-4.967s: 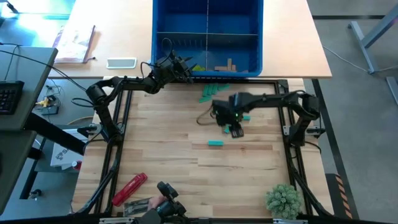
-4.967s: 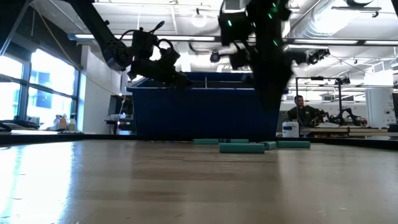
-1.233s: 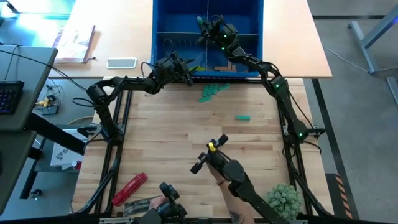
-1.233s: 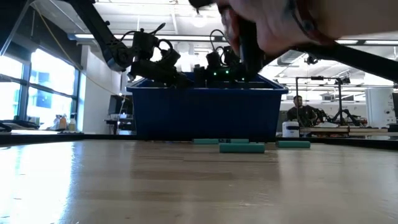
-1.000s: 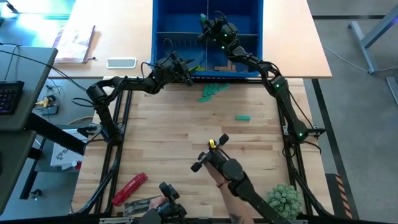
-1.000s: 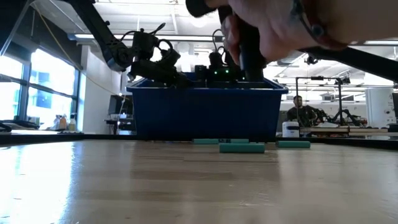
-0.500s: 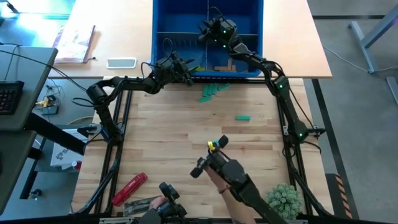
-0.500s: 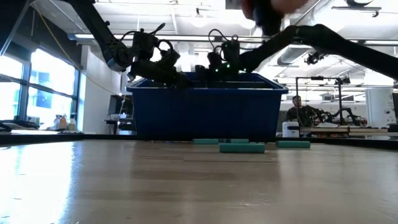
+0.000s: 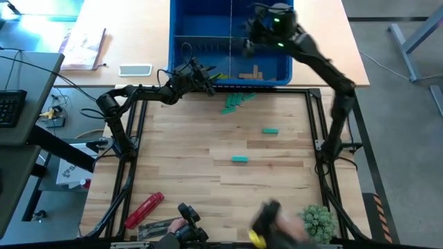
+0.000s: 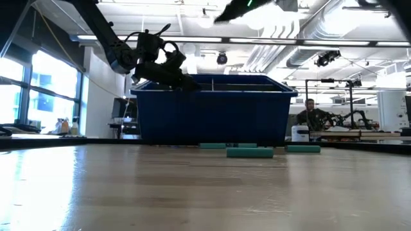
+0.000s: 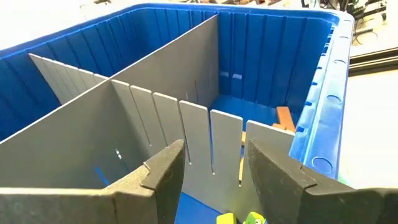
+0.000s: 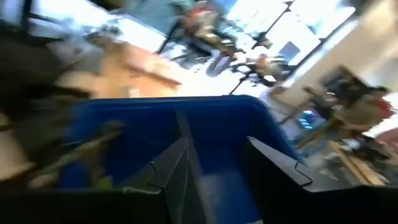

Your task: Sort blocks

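Our right end effector (image 9: pixel 257 43) hangs released and empty over the bin (image 9: pixel 181 41); teal blocks (image 9: pixel 239 159) lie crosswise on the surface (image 9: pixel 187 173) in front of it. The left end effector (image 9: pixel 208 77), also released, waits at the bin's rim.

Two dark robot arms

The left arm (image 9: pixel 138 92) and right arm (image 9: pixel 325 62) are black, made of long tubes with round joints. Small green lights glow near the right arm's tip. Both have flat black fingers (image 11: pixel 165 174).
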